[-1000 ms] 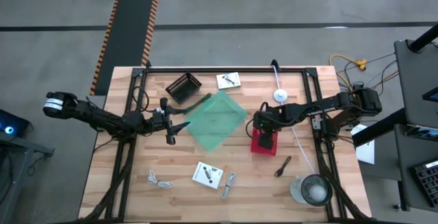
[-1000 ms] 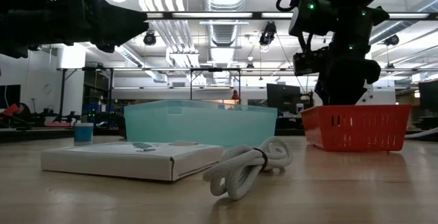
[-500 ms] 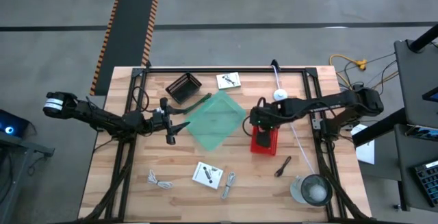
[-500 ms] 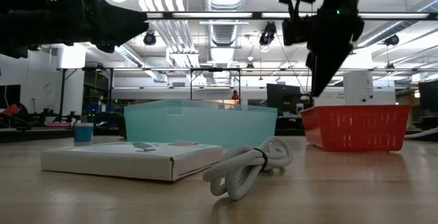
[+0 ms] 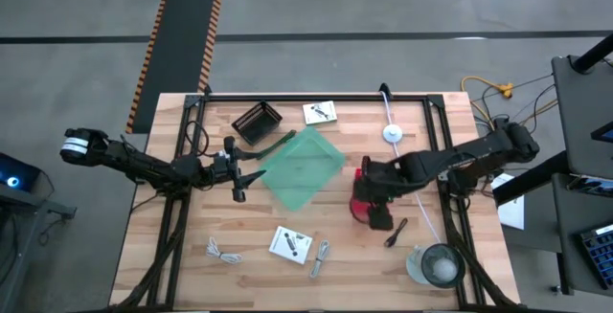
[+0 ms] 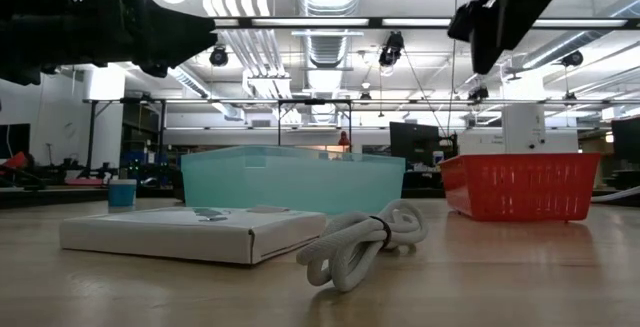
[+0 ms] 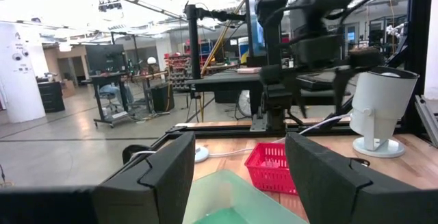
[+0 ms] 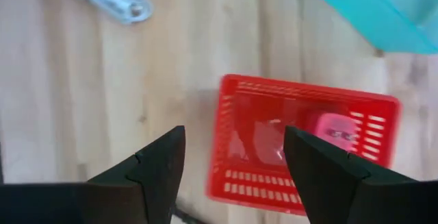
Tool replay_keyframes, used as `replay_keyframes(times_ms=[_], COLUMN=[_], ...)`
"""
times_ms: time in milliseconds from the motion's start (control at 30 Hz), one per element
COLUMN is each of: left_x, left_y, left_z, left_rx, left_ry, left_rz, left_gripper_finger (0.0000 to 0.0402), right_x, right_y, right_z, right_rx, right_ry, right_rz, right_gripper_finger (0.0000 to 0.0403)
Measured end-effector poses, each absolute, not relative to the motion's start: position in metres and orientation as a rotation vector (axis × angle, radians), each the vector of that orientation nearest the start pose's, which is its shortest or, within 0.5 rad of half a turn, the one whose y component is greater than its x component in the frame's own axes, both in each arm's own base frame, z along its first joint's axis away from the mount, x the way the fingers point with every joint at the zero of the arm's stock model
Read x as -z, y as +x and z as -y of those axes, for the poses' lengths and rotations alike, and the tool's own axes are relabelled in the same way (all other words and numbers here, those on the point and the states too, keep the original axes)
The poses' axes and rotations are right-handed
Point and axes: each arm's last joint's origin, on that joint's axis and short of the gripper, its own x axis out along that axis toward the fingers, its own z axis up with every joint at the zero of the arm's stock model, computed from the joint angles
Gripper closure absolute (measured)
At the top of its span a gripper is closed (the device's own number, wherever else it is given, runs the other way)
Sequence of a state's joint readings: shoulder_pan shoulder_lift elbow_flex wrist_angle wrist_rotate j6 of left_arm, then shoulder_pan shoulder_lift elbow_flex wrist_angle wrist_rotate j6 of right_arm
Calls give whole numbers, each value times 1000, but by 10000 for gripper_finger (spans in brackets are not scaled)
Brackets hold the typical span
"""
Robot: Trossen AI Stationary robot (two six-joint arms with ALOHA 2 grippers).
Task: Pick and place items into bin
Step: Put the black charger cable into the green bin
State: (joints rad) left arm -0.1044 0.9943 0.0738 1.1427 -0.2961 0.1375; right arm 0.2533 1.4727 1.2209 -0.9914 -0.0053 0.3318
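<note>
The teal bin (image 5: pixel 302 167) sits mid-table. Loose items lie on the near half: a white coiled cable (image 5: pixel 222 251) (image 6: pixel 365 242), a flat white packet (image 5: pixel 290 244) (image 6: pixel 190 232), a second coiled cable (image 5: pixel 319 256) and a dark stick (image 5: pixel 396 232). A second white packet (image 5: pixel 321 112) lies near the far edge. My right gripper (image 5: pixel 376 208) (image 8: pixel 233 131) hovers open above the red basket (image 8: pixel 301 148), which holds a pink item (image 8: pixel 332 129). My left gripper (image 5: pixel 249 177) (image 7: pixel 239 142) waits open, left of the bin, holding nothing.
A black basket (image 5: pixel 257 122) stands at the far left of the table. A white lamp-like device (image 5: pixel 436 265) sits at the near right corner. A white stand (image 5: pixel 391 133) with its cord is at the far right. Bare wood lies between the near items.
My right gripper has risen out of the red basket, well clear of its rim, and has drifted toward the table's near edge. The basket stays where it was.
</note>
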Motion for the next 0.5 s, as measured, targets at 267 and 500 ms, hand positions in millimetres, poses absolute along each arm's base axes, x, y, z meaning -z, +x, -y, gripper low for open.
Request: replay_keyframes(times_ms=[267,500], left_x=[-187,-187], left_y=[165,165], left_z=[9,9], left_rx=[-205,-205], left_ry=[92,92], left_rz=[204,204], left_gripper_finger=[191,191], right_x=[-263,-255], right_y=[255,238], right_z=[-103,-132], right_rx=[-110,-241], right_ry=[61,-8], right_rz=[-1295,-1337], right_gripper_finger=[171,170])
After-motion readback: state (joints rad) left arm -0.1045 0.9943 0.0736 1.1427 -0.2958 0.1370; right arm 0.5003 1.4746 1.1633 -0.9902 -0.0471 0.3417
